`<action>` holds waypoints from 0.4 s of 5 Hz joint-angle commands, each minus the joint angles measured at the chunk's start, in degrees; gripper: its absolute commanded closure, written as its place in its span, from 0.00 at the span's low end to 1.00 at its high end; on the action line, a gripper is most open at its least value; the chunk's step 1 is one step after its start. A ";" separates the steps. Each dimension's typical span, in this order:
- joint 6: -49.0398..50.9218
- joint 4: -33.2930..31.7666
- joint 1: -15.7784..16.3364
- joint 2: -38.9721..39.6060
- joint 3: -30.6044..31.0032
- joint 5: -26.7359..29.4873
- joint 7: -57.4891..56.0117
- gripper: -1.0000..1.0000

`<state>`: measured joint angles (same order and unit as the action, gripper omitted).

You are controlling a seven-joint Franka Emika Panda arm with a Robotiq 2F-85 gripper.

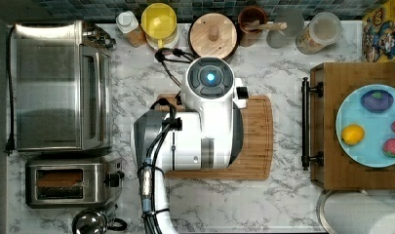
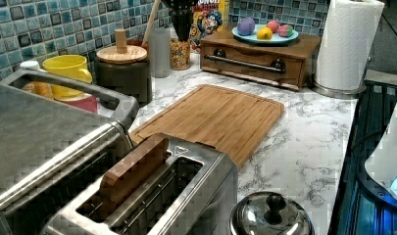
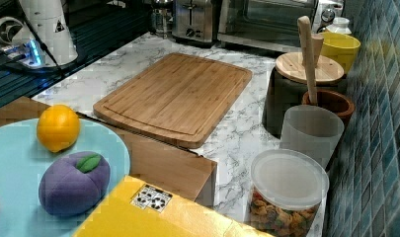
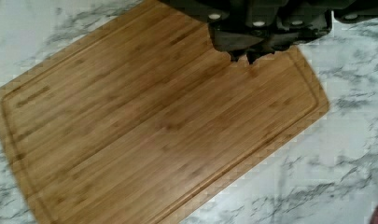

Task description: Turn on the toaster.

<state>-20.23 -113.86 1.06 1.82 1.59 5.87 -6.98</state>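
Marble counter: gripper (image 4: 245, 57), fingers together and empty, hangs over board (image 4: 154, 126), well apart from toaster (image 1: 70, 181). Risk: descent could strike oven (image 1: 58, 87) or kettle (image 1: 90, 222), missing lever (image 1: 113, 179).

A kitchen; a marble worktop (image 1: 283, 73) runs under a blue tiled wall (image 2: 49, 24); around the bamboo cutting board (image 3: 175, 96) stand a toaster oven (image 1: 58, 87), the toaster (image 1: 70, 183), a kettle (image 2: 270, 215), a paper towel roll (image 2: 347, 41).
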 commanded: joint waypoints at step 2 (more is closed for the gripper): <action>-7.56 -18.78 8.91 -17.52 5.72 6.94 -7.23 1.00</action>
<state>-27.81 -129.03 6.54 -9.94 3.80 9.64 -10.81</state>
